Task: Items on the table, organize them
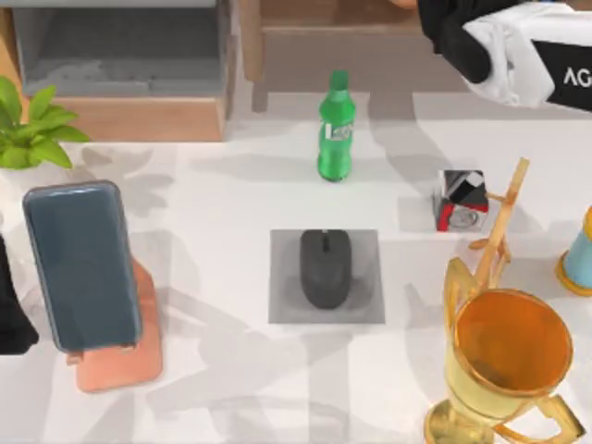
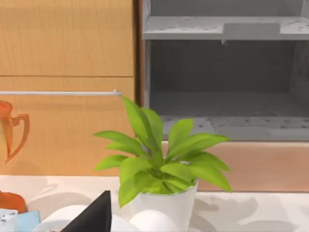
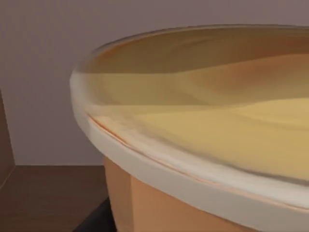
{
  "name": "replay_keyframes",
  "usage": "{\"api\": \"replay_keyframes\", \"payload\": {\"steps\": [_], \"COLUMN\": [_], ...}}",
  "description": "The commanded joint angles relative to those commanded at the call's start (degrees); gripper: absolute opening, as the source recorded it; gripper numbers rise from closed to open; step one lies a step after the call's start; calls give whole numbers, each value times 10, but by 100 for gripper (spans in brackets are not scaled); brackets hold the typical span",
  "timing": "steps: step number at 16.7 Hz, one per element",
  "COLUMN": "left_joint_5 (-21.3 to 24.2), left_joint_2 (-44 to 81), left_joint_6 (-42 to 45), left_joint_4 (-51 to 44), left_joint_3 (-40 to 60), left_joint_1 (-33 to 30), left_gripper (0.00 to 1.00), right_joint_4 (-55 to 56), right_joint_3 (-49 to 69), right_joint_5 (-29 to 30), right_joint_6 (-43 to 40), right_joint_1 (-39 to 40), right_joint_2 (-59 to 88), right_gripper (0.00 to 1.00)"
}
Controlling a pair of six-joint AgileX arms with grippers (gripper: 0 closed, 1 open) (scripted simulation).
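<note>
My right arm [image 1: 518, 51] raised at upper right of the frame, my left arm [image 1: 11, 310] at left edge, only the left one parked

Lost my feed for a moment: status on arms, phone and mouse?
Right arm reaching over the table's back right, left arm at its left edge. Phone leaning on its stand; mouse on its grey pad. Nothing blocking either.

the white shell of the right arm [image 1: 532, 55], at the top view's upper right, carries the white letters "ag", cut off by the picture's edge. the green bottle [image 1: 335, 129] wears a label whose print cannot be read.
</note>
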Motion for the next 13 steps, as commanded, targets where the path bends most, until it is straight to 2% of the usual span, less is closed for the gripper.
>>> {"api": "replay_keyframes", "payload": {"steps": [2, 13], "left_joint_5": [0, 0], "left_joint_2": [0, 0], "left_joint_6": [0, 0], "left_joint_4": [0, 0], "left_joint_3": [0, 0], "left_joint_1": [0, 0], "left_gripper": [100, 100], "right_joint_4": [0, 0], "right_joint_3": [0, 0], "right_joint_5": [0, 0], "right_joint_6": [0, 0], "right_joint_1": [0, 0], "right_joint_2": [0, 0], "right_gripper": [0, 83]}}
